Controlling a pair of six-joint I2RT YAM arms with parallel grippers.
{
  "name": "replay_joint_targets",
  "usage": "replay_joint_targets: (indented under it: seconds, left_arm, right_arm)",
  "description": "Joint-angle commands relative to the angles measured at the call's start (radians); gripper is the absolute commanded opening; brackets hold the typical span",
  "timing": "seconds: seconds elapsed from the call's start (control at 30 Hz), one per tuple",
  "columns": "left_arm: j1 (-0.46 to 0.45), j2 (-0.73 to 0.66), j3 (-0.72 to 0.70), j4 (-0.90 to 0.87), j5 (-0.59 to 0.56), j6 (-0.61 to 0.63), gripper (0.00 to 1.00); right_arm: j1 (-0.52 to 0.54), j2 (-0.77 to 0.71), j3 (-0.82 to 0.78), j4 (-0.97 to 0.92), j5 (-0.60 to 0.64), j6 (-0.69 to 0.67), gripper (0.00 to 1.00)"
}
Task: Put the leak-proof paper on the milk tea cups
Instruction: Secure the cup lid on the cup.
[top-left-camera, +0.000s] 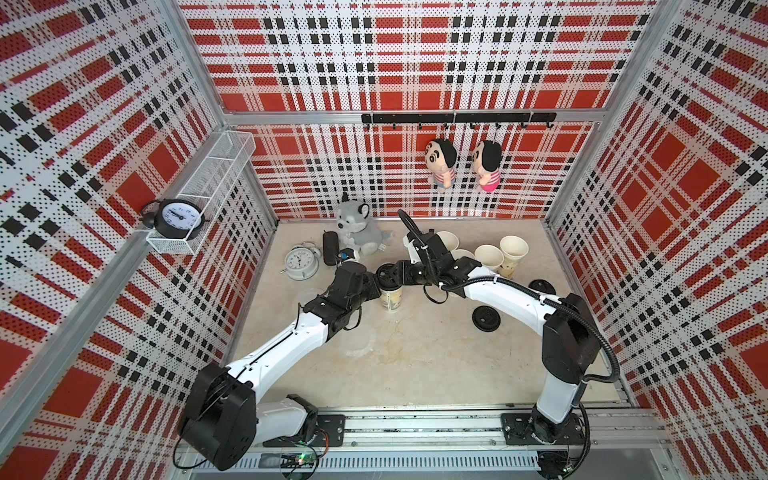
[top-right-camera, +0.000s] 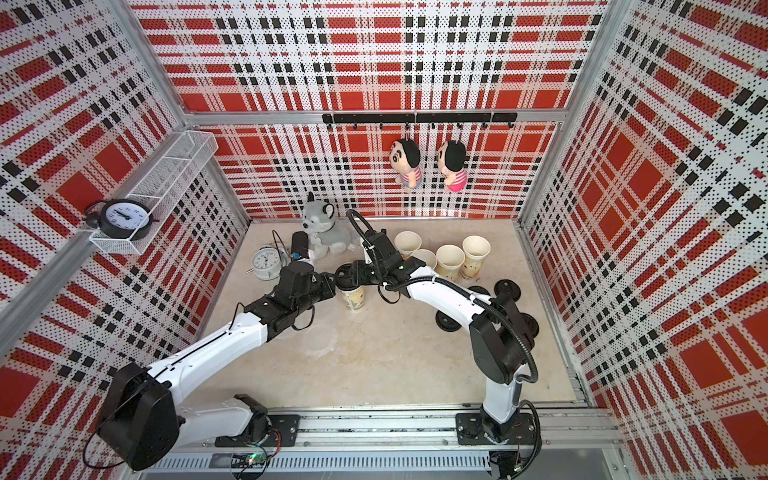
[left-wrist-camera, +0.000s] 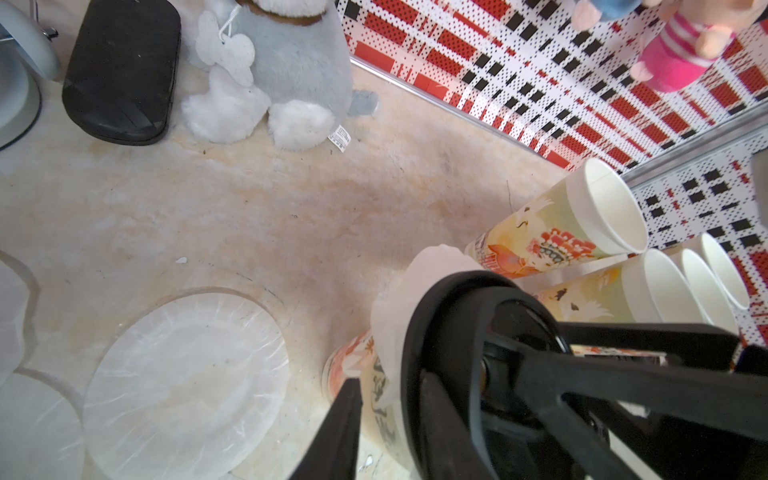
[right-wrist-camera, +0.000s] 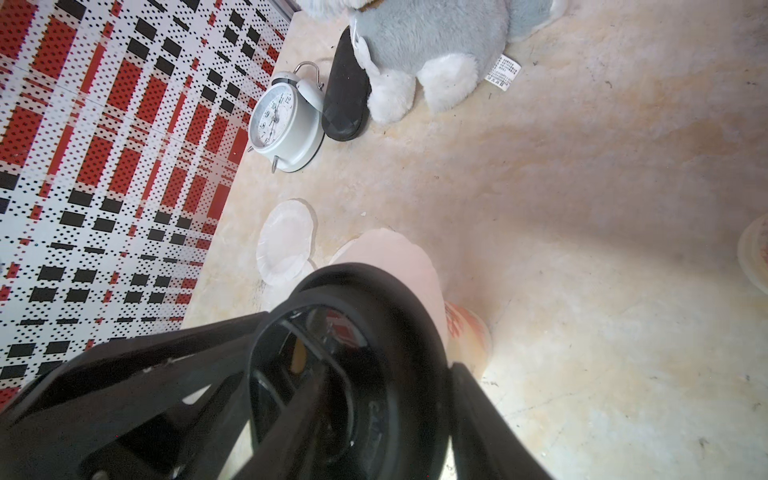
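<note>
Right claw (top-left-camera: 387, 276) is part open right at the black lid (left-wrist-camera: 436, 332) on the middle cup (top-left-camera: 391, 300); can't tell if it's really pinching it. Left claw (top-left-camera: 376, 287) is there too, one finger (left-wrist-camera: 338, 419) on the cup's side, the other hidden, so grip unclear. Lid hides the cup mouth. Plenty of bare worktop (top-left-camera: 415, 374) in front; four open cups (top-left-camera: 489, 257) crowd behind. Paper (left-wrist-camera: 395, 307), cloudy white and crinkly-edged, droops from under the lid; spare sheets (left-wrist-camera: 183, 374) lie flat nearby.

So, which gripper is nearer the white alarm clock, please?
Left: the left gripper holds the cup on the alarm clock's side; the right gripper, holding the lid, beyond.
</note>
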Motion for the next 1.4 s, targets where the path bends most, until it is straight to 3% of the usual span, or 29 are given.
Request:
replay_joint_targets:
  seconds: [0.0, 0.47, 0.73, 0.97, 1.37]
  left_arm:
    - [-0.052, 0.091, -0.131, -0.319, 0.105, -0.01, 0.28]
    - [-0.078, 0.04, -0.171, -0.282, 0.087, -0.074, 0.28]
    - [-0.063, 0.097, 0.074, -0.342, 0.029, -0.006, 0.39]
    - [-0.019, 0.161, 0.301, -0.401, 0.004, 0.073, 0.41]
    - [0.062, 0.124, 0.479, -0.448, 0.031, 0.154, 0.44]
  right_arm:
    - [0.008, 0.081, -0.096, -0.255, 0.02, -0.014, 0.47]
    - [0.008, 0.076, -0.115, -0.24, 0.017, -0.015, 0.47]
    - [0.008, 0.07, -0.117, -0.239, 0.025, -0.013, 0.47]
    - [0.008, 0.07, -0.111, -0.24, 0.025, -0.006, 0.47]
    - [0.009, 0.068, -0.106, -0.237, 0.009, 0.006, 0.47]
